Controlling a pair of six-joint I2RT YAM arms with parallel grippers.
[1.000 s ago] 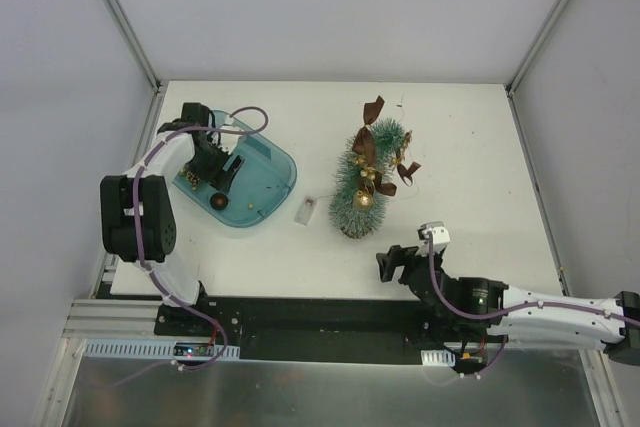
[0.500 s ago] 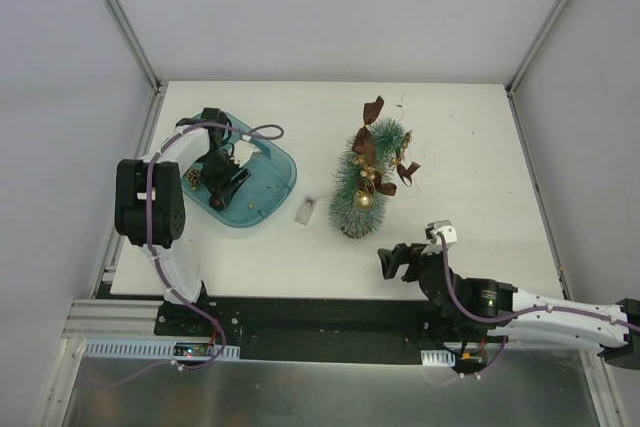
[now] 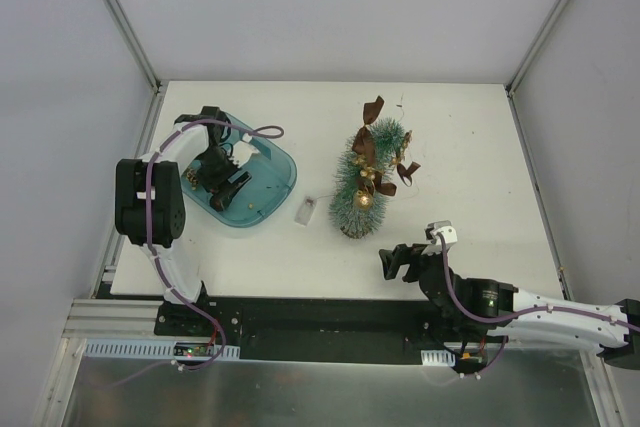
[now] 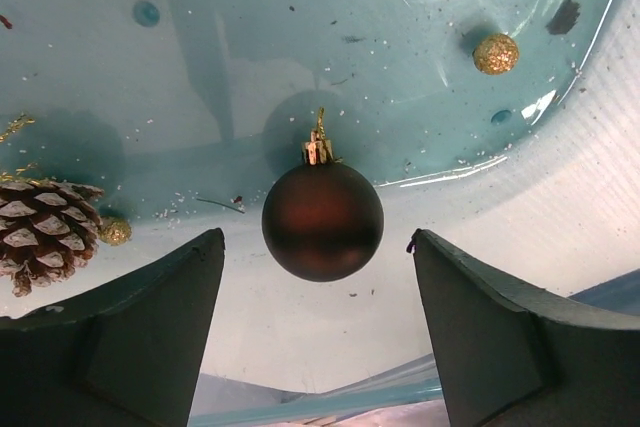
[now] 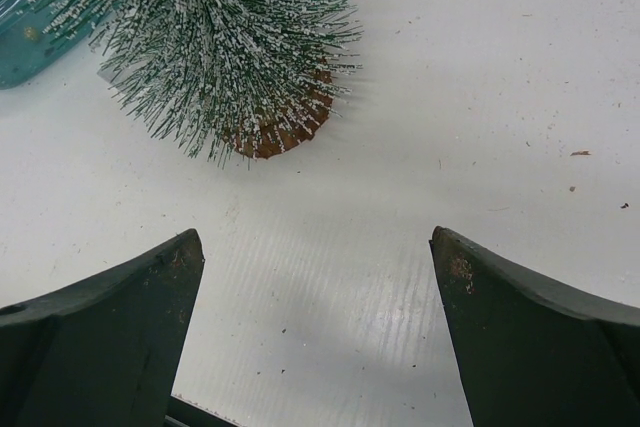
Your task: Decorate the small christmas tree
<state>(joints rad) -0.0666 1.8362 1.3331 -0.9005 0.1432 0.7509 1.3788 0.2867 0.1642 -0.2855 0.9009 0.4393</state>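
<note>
My left pincer [image 4: 315, 239] stands well open over the teal tray [image 4: 200, 27]. A dark brown bauble [image 4: 322, 222] with a gold cap sits between my fingers [image 4: 150, 327] with a gap on each side, so I hold nothing. My own finger is just clear of the lower edge of a pine cone [image 4: 45, 232] to the left, and the frame edge cuts its side. A small gold bead [image 4: 116, 231] lies just beside the cone, and a glittery gold ball [image 4: 496, 53] rests farther off in the tray. From above, my wrist covers the fingertips, and the bauble cannot be made out there.

My right pincer [image 5: 315, 235] is spread wide and empty, low over the white table [image 5: 480, 97]. The small christmas tree [image 5: 230, 37] is ahead and to the left of it, well apart, with the top cut off by the frame and only part of its brown base [image 5: 285, 132] showing under the bristles. Seen from above, the tree stands near the middle of the table, right of the tray, with brown ribbons [image 3: 372, 112] and a gold ball [image 3: 363, 200] on it. A small clear object [image 3: 306, 210] lies between tray and tree; I cannot tell what it is.
</note>
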